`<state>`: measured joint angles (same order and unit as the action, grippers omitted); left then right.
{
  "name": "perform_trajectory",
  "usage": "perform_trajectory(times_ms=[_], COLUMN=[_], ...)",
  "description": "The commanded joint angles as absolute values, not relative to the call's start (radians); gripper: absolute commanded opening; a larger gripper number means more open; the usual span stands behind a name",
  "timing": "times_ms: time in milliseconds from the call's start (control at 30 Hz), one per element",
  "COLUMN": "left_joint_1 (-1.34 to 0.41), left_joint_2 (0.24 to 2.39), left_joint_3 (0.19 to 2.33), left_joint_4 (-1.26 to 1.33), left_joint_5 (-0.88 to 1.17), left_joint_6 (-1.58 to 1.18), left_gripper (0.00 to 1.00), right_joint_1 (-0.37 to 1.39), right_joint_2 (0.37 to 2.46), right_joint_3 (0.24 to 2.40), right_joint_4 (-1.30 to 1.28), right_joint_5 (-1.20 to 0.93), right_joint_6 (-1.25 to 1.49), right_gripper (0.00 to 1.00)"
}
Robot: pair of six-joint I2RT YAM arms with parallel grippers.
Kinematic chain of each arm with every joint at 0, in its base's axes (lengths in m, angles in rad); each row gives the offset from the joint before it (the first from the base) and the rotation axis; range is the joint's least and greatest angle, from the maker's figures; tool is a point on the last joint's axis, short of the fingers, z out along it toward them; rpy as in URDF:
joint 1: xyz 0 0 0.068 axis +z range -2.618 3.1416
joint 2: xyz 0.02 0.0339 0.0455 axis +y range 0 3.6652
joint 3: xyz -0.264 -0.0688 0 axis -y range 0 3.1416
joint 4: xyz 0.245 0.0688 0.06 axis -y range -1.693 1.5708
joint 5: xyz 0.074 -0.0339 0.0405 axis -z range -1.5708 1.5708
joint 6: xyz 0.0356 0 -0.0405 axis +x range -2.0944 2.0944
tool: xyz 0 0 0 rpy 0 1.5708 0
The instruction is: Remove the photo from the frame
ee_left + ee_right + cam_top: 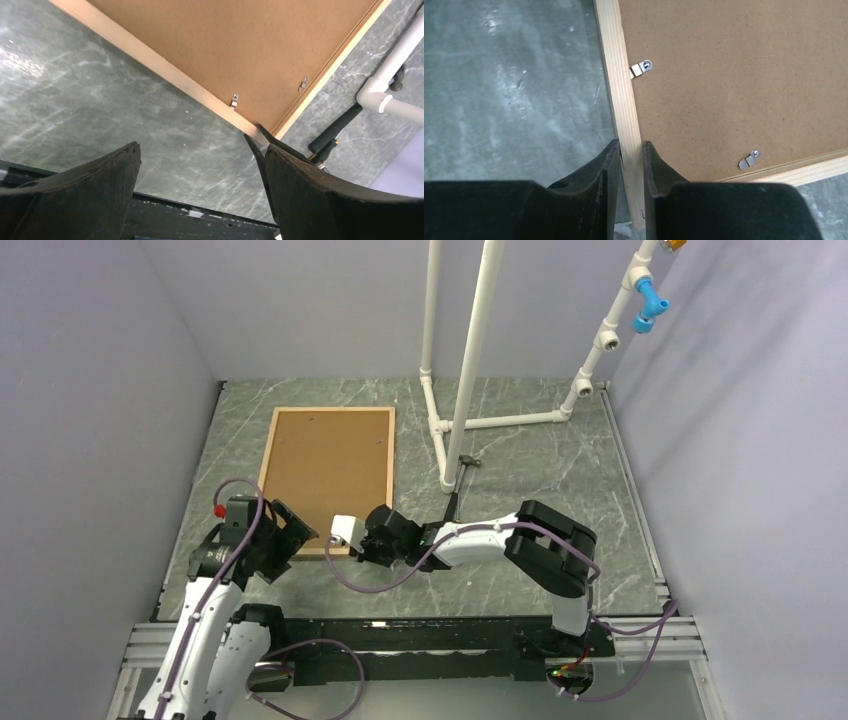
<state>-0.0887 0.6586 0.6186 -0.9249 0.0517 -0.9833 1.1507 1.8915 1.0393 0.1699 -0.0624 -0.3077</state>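
The light wood frame (391,470) lies face down on the marble table, its brown backing board (328,475) up. The photo is hidden under the board. My right gripper (345,538) is at the frame's near right corner. In the right wrist view it (630,150) is shut on the wood moulding (616,60), one finger on each side. My left gripper (300,538) is open and empty beside the frame's near edge. In the left wrist view it (200,152) hangs over bare table, the moulding (165,75) just beyond. Small metal clips (641,68) (750,159) hold the board in.
A white pipe stand (470,370) rises behind and to the right of the frame. A black-handled hammer (455,495) lies at its foot, also in the left wrist view (335,132). A black rail (430,635) runs along the table's near edge. Grey walls close in on both sides.
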Motion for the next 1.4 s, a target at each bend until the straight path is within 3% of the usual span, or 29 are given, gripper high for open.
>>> perform_trajectory(times_ms=[0,67,100,233,367,433,600,933,1367], left_joint_1=[-0.066,-0.064,-0.064,-0.063,-0.059,-0.058,-0.058,-0.057,-0.058], left_joint_2=[0.671,0.694,0.704,0.75,0.827,0.869,0.945,1.057,0.637], left_joint_3=[0.654,0.67,0.677,0.684,0.655,0.631,0.568,0.445,0.138], left_joint_4=[-0.908,-0.897,-0.882,-0.795,-0.664,-0.587,-0.425,-0.28,-0.381], left_joint_5=[0.003,0.009,0.019,0.033,0.087,0.126,0.132,0.118,0.249], left_joint_6=[-0.844,-0.786,-0.76,-0.709,-0.725,-0.736,-0.77,-0.764,-0.925], left_gripper=[0.96,0.97,0.97,0.97,0.97,0.97,0.96,0.94,0.94], right_joint_1=[1.155,1.151,1.149,1.132,1.134,1.137,1.136,1.124,1.028], right_joint_2=[1.842,1.854,1.872,1.833,1.77,1.767,1.749,1.749,1.89], right_joint_3=[1.004,1.027,1.047,1.04,0.969,0.923,0.891,0.906,1.033], right_joint_4=[0.116,0.028,-0.024,-0.091,-0.081,-0.046,-0.022,-0.005,0.09], right_joint_5=[-0.183,-0.234,-0.222,-0.225,-0.137,0.053,0.34,0.53,0.581], right_joint_6=[-0.342,-0.371,-0.351,-0.255,-0.135,-0.068,-0.031,-0.022,-0.152], right_gripper=[0.0,0.01,0.06,0.4,0.54,0.58,0.64,0.66,0.67])
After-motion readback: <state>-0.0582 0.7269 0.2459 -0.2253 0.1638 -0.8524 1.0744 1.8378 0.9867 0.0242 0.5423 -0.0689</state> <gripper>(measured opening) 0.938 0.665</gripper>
